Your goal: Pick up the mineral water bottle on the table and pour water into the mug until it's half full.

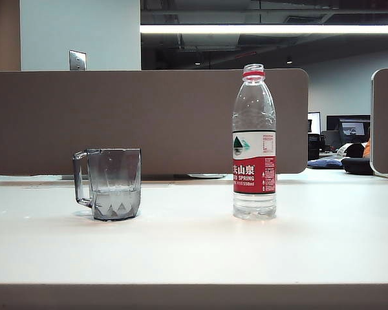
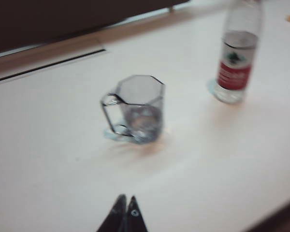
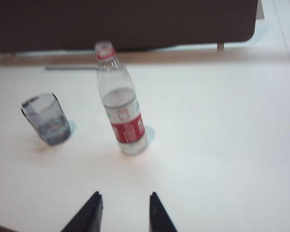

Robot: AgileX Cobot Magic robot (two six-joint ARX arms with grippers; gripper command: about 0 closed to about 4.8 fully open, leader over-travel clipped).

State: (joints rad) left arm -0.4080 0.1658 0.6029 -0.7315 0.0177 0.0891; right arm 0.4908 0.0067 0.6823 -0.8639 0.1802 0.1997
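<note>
The mineral water bottle [image 1: 254, 142] stands upright and uncapped on the white table [image 1: 194, 252], right of centre, with water in its lower part. The smoky grey mug [image 1: 110, 184] stands to its left, handle pointing left, holding some water. Neither gripper shows in the exterior view. In the left wrist view the mug [image 2: 137, 108] and the bottle [image 2: 236, 58] lie well ahead of my left gripper [image 2: 126, 199], whose tips are together with nothing between them. My right gripper [image 3: 125, 197] stands open and empty, back from the bottle [image 3: 121, 104] and the mug [image 3: 47, 119].
A brown partition [image 1: 149, 119] runs along the table's far edge, with a second panel [image 1: 386, 123] at the far right. The table's front edge [image 1: 194, 285] crosses the exterior view low down.
</note>
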